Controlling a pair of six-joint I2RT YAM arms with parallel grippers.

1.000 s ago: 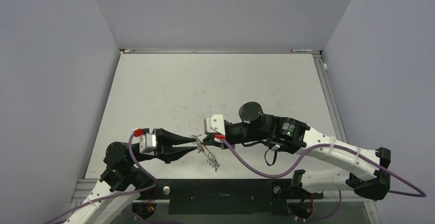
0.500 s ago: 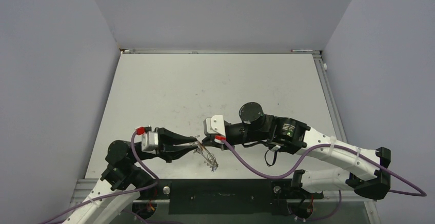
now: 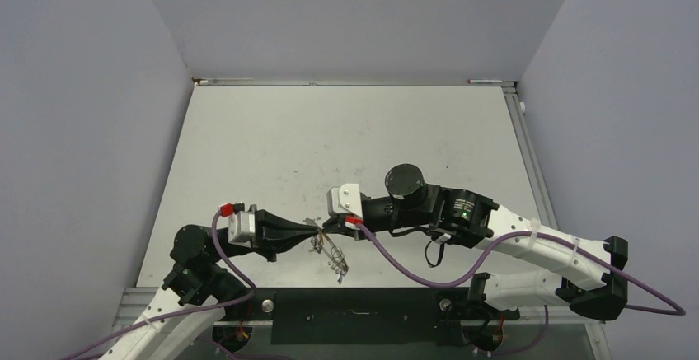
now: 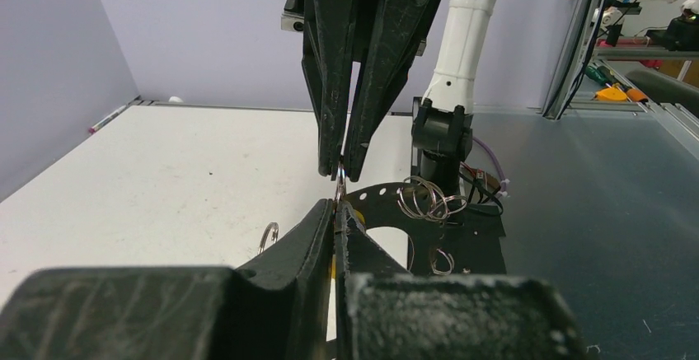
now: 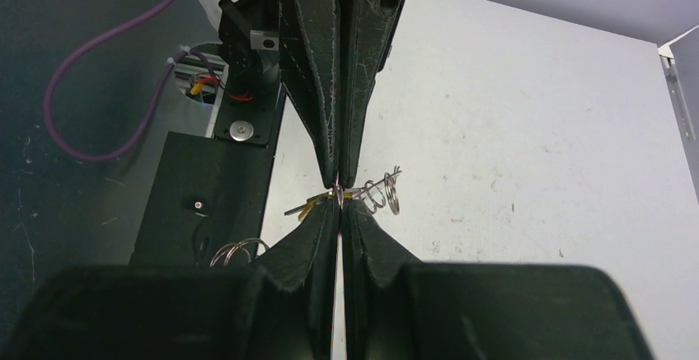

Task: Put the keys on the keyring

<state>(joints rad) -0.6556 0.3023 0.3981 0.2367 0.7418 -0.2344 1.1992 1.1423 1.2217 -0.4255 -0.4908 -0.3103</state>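
Observation:
Over the near part of the table, my left gripper (image 3: 316, 226) and right gripper (image 3: 326, 226) meet tip to tip. Both are shut on the keyring (image 4: 340, 182), a thin silvery wire pinched edge-on between the two pairs of tips; it shows again as the keyring (image 5: 338, 193). A yellow-headed key (image 5: 307, 208) sticks out sideways just under the tips. Several small silver loops (image 5: 385, 192) hang beside it, and the dangling bunch (image 3: 333, 256) trails toward the near edge. I see no blue-headed key.
The white table (image 3: 346, 137) is walled by grey panels on the left, back and right. A black mounting plate (image 3: 354, 304) runs along the near edge between the arm bases. A purple cable (image 3: 412, 268) droops from the right wrist.
The left jaws have closed from a narrow gap onto the ring at the right gripper's tips. The hanging bunch has swung slightly left. The right arm has held still.

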